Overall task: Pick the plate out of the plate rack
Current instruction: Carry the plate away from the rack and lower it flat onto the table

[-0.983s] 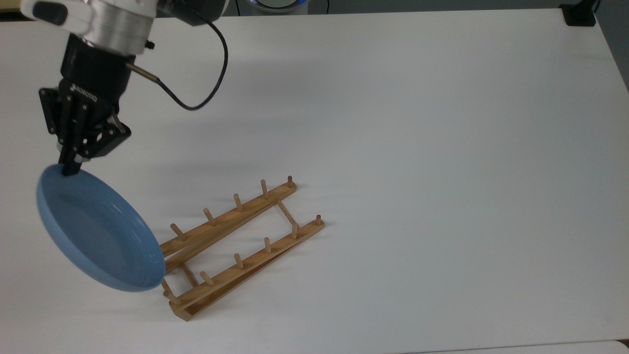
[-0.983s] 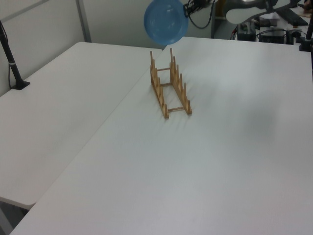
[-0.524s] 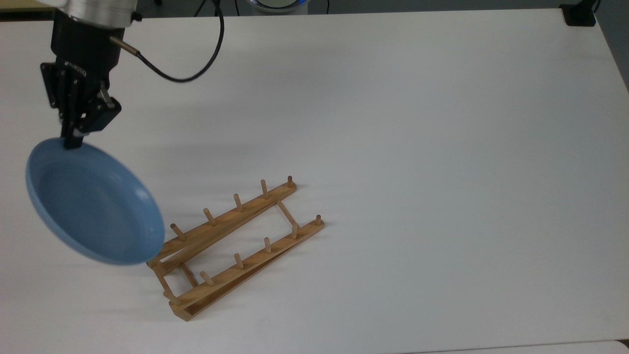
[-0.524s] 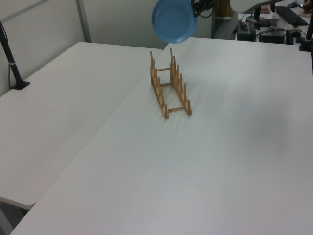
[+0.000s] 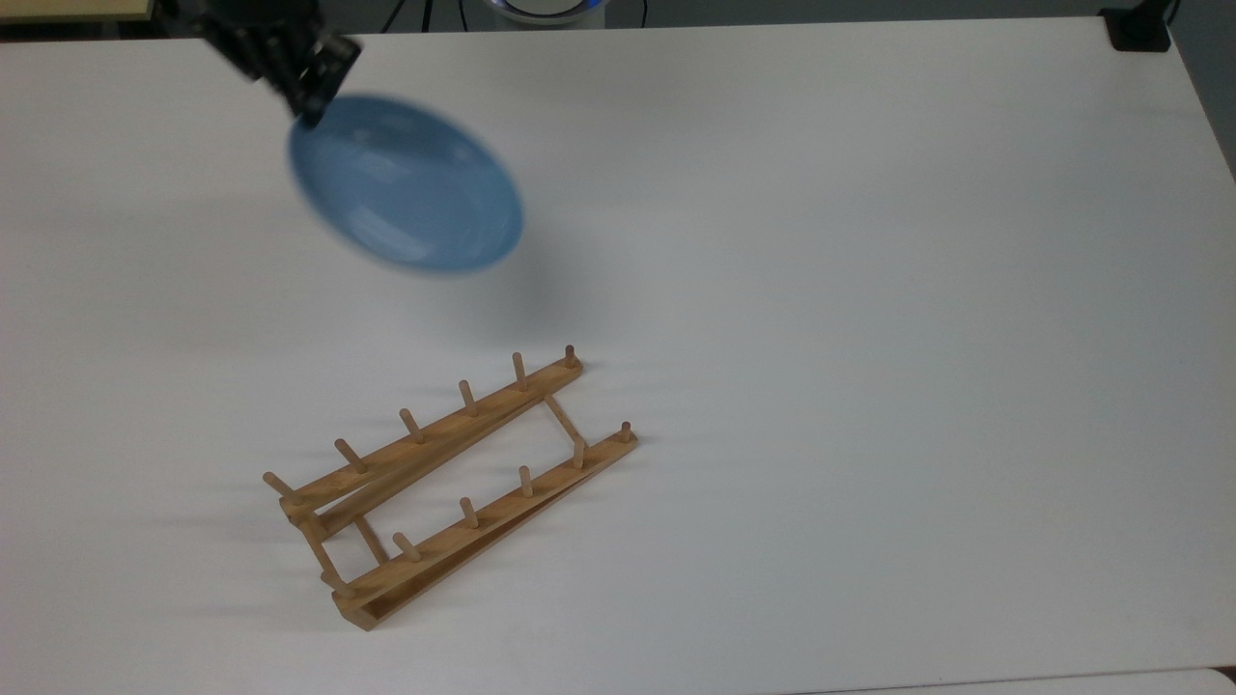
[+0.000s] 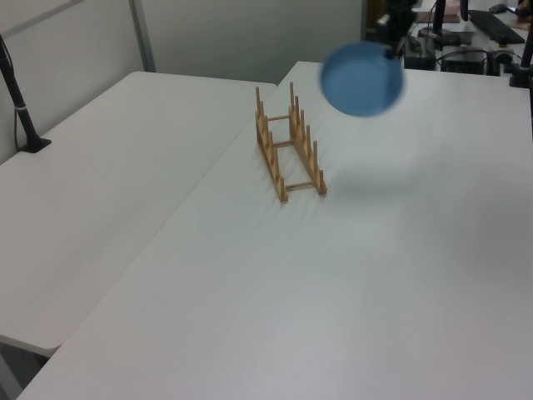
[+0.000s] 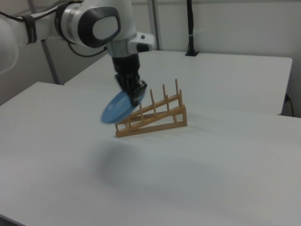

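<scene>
The light-blue plate hangs in the air above the white table, clear of the rack; I also see the plate from the left view and the plate from the right view. My gripper is shut on the plate's rim at its upper-left edge in the top view, and in the right view the gripper comes down from above. The wooden plate rack stands bare on the table, its pegs holding nothing; the rack and the rack lie below and beside the plate.
A black post base sits at the table's far right corner in the top view. A second white table adjoins on the left view's left, with a black pole on it. Open tabletop spreads to the top view's right.
The gripper has swung the plate away from the rack's end, up and to the right in the top view, and the plate now hangs over bare tabletop. The rack stayed put.
</scene>
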`<state>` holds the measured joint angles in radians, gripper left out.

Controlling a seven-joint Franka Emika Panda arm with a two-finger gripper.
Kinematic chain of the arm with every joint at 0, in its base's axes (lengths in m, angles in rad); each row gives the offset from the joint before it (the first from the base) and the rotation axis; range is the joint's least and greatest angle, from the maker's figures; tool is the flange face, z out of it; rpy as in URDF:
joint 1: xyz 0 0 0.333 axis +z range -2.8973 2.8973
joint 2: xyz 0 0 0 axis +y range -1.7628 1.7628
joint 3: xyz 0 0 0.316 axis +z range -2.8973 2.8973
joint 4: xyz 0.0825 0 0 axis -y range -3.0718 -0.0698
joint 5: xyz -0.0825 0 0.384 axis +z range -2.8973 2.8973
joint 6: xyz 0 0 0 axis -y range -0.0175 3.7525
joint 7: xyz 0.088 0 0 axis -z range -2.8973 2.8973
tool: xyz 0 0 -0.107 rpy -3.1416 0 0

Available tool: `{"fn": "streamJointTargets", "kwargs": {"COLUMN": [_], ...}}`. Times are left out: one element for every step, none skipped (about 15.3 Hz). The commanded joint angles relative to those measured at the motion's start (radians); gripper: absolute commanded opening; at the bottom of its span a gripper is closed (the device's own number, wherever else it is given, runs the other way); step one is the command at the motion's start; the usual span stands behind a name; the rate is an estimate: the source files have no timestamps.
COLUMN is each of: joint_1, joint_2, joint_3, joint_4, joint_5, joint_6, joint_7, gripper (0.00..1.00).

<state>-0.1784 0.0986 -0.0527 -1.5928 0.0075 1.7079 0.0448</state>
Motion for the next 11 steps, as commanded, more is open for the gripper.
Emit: {"fn": "streamJointTargets", "kwargs": {"joint_1": [0.004,0.000,-0.007,-0.007,-0.007,-0.007,-0.007,-0.007,-0.007,-0.009,-0.009], "joint_2": [-0.025,-0.019,-0.013,-0.007,0.007,0.024,0.035,0.039,0.052,0.061,0.088], "joint_3": [-0.002,-0.002,-0.001,0.001,0.001,0.002,0.002,0.002,0.002,0.002,0.002], "joint_4": [-0.049,-0.055,-0.079,-0.104,-0.124,-0.139,-0.156,-0.185,-0.211,-0.231,-0.239], "joint_5": [0.022,0.022,0.022,0.022,0.020,0.020,0.020,0.020,0.020,0.022,0.023], "joint_6": [-0.218,-0.237,-0.232,-0.223,-0.205,-0.167,-0.140,-0.101,-0.041,0.008,0.037], "joint_7": [-0.343,-0.408,-0.451,-0.473,-0.493,-0.514,-0.531,-0.542,-0.546,-0.548,-0.548], "gripper": [0.00,0.00,0.00,0.00,0.00,0.00,0.00,0.00,0.00,0.00,0.00]}}
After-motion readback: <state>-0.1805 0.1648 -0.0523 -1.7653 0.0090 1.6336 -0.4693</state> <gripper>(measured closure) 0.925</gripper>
